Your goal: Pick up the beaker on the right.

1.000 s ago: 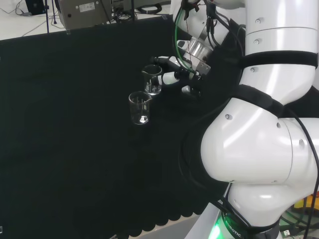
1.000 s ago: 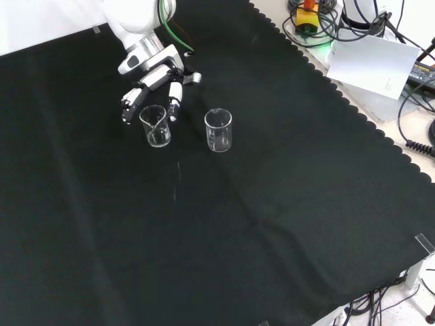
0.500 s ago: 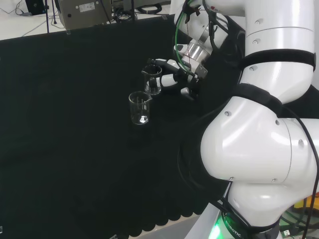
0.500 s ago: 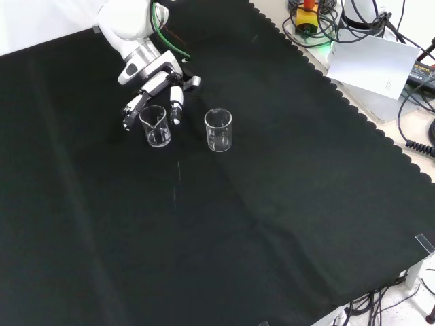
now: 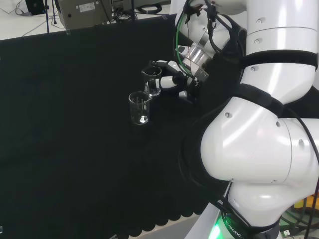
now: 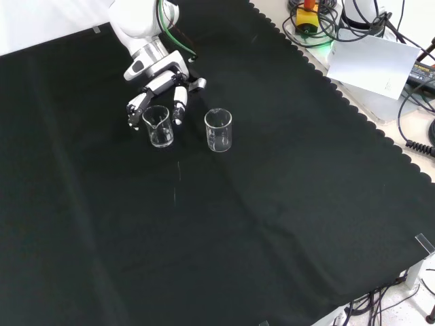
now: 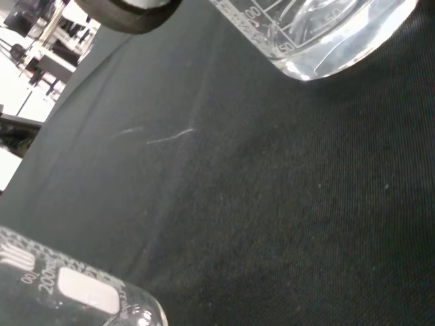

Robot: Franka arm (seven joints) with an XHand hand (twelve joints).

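Note:
Two clear glass beakers stand on the black cloth. In the front view the hand (image 6: 160, 78) comes from the top, and its fingers (image 6: 180, 109) curl down on both sides of the left beaker (image 6: 160, 128), which rests on the cloth. The other beaker (image 6: 219, 130) stands apart to its right. In the head view the hand (image 5: 175, 79) wraps the farther beaker (image 5: 152, 82), with the free beaker (image 5: 140, 108) nearer and to its left. The wrist view has the held beaker's base (image 7: 326, 34) close by, a fingertip (image 7: 129, 10), and the free beaker's base (image 7: 68, 288).
The arm's white links (image 5: 259, 139) stand at the right of the head view. Cables and a white sheet of paper (image 6: 377, 64) lie off the cloth's scalloped edge at the front view's upper right. Bare cloth (image 6: 238, 238) stretches in front of the beakers.
The hand has stayed around the beaker and its fingers have closed in on both sides. That beaker has slid slightly right in the front view. The other beaker has not moved.

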